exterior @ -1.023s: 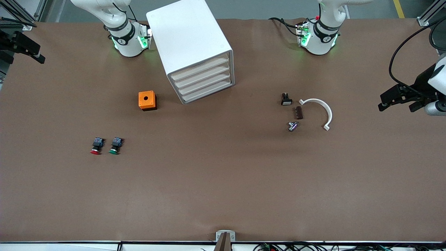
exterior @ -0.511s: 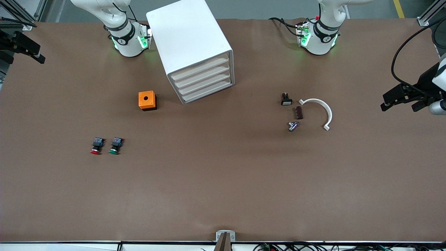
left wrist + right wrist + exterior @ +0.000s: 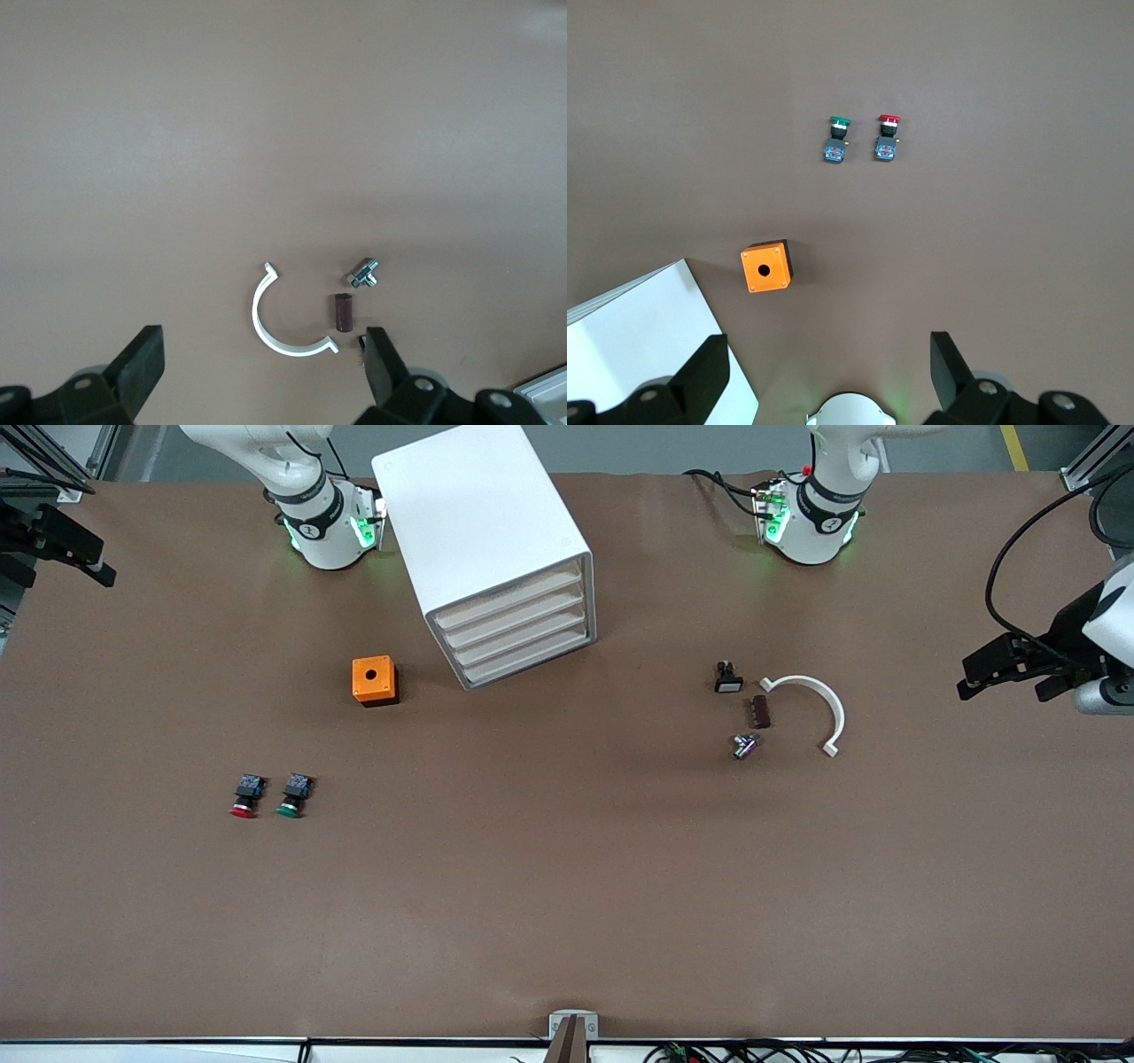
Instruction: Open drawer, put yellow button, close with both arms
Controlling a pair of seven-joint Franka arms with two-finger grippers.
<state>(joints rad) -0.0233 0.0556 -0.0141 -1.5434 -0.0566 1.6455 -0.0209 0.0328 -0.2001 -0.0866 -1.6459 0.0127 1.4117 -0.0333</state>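
The white cabinet [image 3: 483, 540] stands between the two arm bases. Its four cream-fronted drawers [image 3: 514, 624] are all shut, and I cannot tell the task's drawer from the others. The yellow button is in view. My left gripper [image 3: 1005, 680] hangs open and empty over the left arm's end of the table; in the left wrist view [image 3: 263, 352] its jaws stand wide apart. My right gripper [image 3: 93, 558] hangs open and empty over the right arm's end of the table; the right wrist view [image 3: 828, 354] shows a corner of the cabinet [image 3: 638, 354].
The yellow button, an orange box with a round hole [image 3: 374, 680], sits beside the cabinet. A red-capped button [image 3: 244, 795] and a green-capped button [image 3: 293, 794] lie nearer the camera. A white arc [image 3: 811, 707], a black switch [image 3: 727, 677], a brown piece [image 3: 760, 711] and a silver part [image 3: 744, 746] lie toward the left arm's end.
My left gripper drifted slightly toward the table's end and then back toward the middle. Nothing on the table has moved, and the right gripper stays put.
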